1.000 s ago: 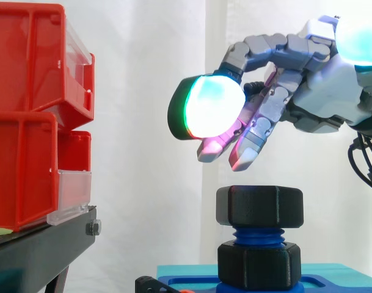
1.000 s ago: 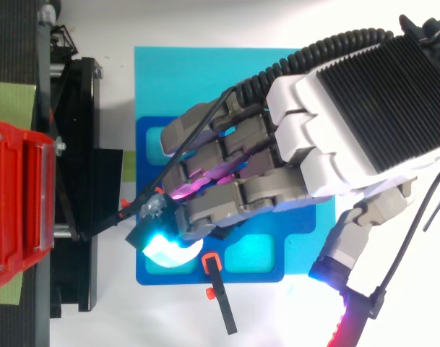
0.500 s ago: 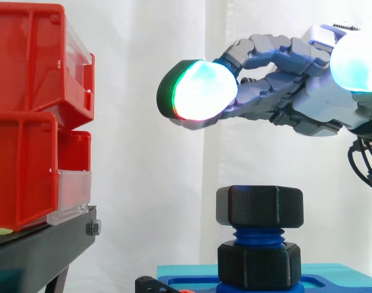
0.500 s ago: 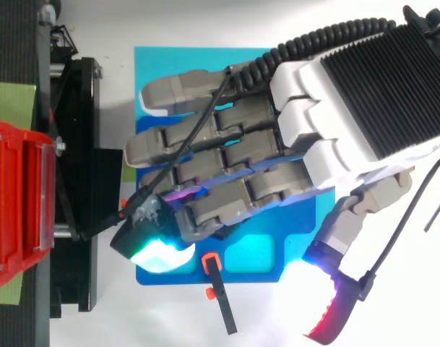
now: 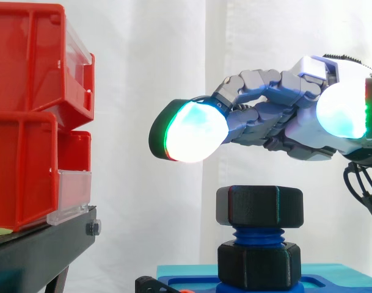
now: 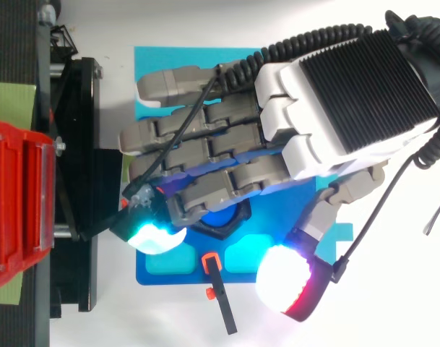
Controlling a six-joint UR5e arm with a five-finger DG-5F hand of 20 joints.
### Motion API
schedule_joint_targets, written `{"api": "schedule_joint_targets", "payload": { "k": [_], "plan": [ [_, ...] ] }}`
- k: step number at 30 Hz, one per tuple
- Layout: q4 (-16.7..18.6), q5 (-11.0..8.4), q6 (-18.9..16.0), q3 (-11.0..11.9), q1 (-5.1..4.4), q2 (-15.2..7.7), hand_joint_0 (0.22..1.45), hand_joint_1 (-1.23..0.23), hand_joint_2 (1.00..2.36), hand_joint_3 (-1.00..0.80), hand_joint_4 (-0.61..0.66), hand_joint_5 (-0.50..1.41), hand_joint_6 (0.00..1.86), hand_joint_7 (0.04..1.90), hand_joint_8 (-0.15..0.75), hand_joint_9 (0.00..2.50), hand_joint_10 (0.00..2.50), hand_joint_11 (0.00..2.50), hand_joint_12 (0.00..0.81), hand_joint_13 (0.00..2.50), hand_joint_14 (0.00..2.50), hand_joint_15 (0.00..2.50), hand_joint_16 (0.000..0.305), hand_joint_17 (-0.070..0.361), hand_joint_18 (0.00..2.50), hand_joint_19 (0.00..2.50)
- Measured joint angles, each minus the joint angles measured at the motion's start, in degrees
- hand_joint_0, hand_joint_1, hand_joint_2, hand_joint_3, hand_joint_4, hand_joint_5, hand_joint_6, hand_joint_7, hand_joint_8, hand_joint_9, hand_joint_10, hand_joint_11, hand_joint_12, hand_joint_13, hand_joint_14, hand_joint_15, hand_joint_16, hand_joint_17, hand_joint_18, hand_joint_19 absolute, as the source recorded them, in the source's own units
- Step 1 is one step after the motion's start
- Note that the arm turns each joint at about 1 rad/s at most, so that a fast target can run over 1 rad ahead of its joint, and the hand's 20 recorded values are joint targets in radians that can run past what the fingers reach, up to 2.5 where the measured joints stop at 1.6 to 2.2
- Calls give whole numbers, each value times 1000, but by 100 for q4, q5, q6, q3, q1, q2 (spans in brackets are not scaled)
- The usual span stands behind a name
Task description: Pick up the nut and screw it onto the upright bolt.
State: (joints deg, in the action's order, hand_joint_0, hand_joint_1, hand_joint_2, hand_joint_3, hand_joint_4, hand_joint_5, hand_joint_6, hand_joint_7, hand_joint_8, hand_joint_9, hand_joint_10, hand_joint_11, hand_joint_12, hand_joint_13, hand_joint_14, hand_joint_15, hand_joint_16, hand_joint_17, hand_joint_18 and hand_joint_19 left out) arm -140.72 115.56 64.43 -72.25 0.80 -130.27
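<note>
Robot hand (image 5: 295, 122) open, fingers stretched nearly flat, hovering above the nut (image 5: 259, 206) without touching it; rounded fingertip pads (image 5: 192, 131) glow white-green; nut black, hexagonal, matte, seated on top of the upright blue threaded bolt (image 5: 257, 235); a second black hexagonal collar (image 5: 259, 265) at the bolt's foot, on a blue moulded tray (image 5: 192, 284); glossy red bins (image 5: 27, 110) at left on a black stand (image 5: 39, 250)

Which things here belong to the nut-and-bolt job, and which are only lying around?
Job: nut, sitting on top of the blue bolt; robot hand, open, above them.
Lying around: red bins; black stand; small clamp.
</note>
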Motion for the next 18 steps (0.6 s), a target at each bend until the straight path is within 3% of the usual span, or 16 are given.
{"api": "schedule_joint_targets", "payload": {
  "k": [18],
  "plan": [
    [-326, -33, 406, -6, 53, -24, 470, -343, 1000, -500, 186, -149, 502, 638, 235, 606, 0, 0, 304, 428, 0, 0, 33, 75, 154, 0]
  ]
}}
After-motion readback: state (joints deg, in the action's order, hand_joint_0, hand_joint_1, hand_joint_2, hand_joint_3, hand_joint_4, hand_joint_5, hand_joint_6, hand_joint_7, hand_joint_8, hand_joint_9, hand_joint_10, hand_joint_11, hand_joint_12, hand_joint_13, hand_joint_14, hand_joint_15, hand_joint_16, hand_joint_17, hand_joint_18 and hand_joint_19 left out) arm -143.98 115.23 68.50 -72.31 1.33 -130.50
